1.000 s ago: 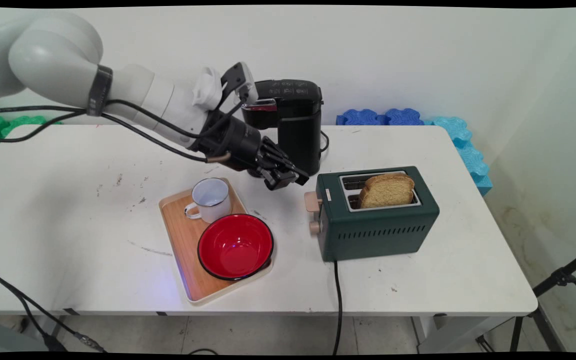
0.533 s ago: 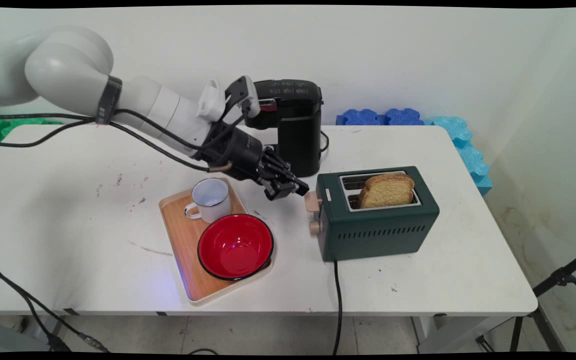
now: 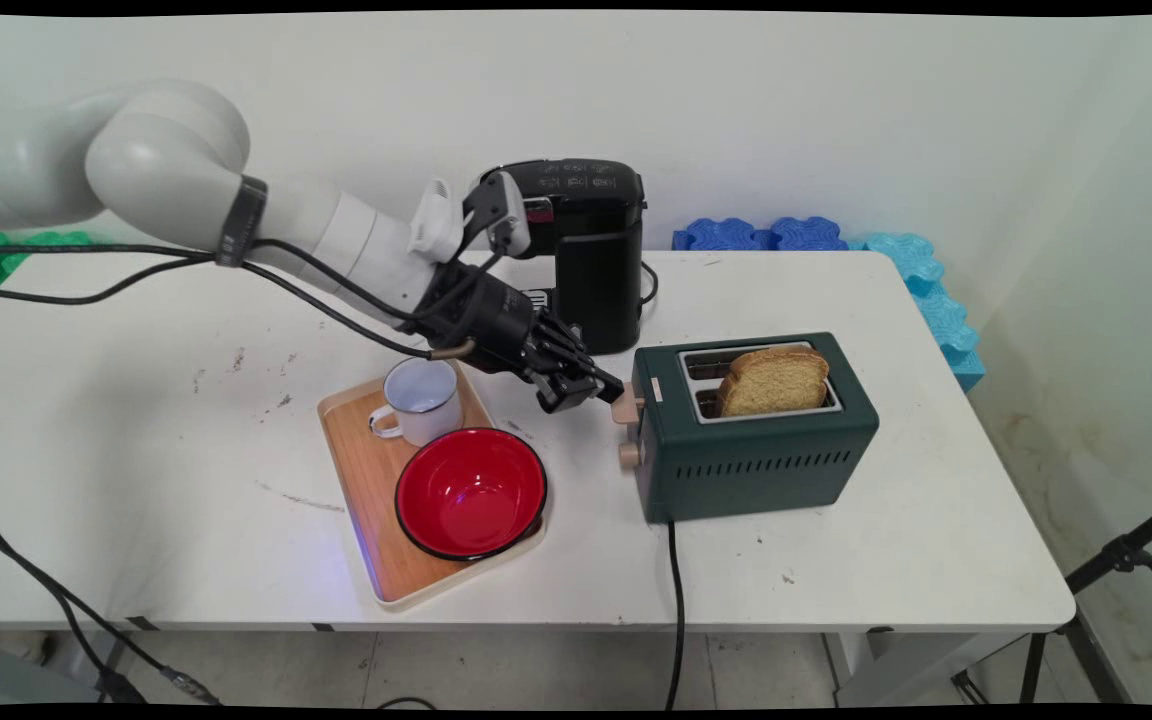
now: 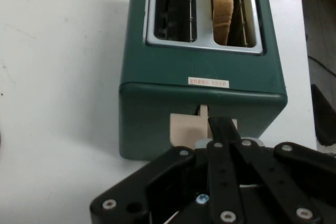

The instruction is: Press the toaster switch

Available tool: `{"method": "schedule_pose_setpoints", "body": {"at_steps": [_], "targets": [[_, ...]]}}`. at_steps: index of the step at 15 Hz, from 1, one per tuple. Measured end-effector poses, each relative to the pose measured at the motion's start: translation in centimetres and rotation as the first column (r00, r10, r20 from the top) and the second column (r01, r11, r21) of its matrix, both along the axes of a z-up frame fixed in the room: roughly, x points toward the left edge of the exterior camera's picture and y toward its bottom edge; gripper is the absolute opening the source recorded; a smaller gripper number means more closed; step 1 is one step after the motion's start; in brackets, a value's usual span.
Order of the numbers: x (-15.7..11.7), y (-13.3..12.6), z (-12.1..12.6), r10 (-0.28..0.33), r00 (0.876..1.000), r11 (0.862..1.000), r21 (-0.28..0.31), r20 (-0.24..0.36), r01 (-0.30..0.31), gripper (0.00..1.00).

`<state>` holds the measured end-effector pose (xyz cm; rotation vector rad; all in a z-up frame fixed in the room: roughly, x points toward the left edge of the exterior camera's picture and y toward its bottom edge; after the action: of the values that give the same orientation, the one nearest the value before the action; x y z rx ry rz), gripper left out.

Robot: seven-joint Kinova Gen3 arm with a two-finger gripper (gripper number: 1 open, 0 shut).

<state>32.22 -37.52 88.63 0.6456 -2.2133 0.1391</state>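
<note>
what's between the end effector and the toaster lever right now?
Nothing. In the hand view the end effector, its fingers closed together, reaches the beige lever on the green toaster. The main view shows its tip at the lever too; actual contact can't be confirmed.

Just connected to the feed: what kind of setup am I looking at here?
Probably a lab's mock breakfast station, not a real kitchen: a green toaster holding bread, a black coffee machine and a tray on a bare white table, foam mats against the wall.
</note>
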Motion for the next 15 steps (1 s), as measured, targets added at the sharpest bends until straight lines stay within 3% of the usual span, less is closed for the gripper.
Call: {"method": "schedule_pose_setpoints", "body": {"at_steps": [15], "targets": [[-0.7,-0.9,-2.5,-0.018,1.0,1.0,-0.014,0.004,0.018,0.0]]}}
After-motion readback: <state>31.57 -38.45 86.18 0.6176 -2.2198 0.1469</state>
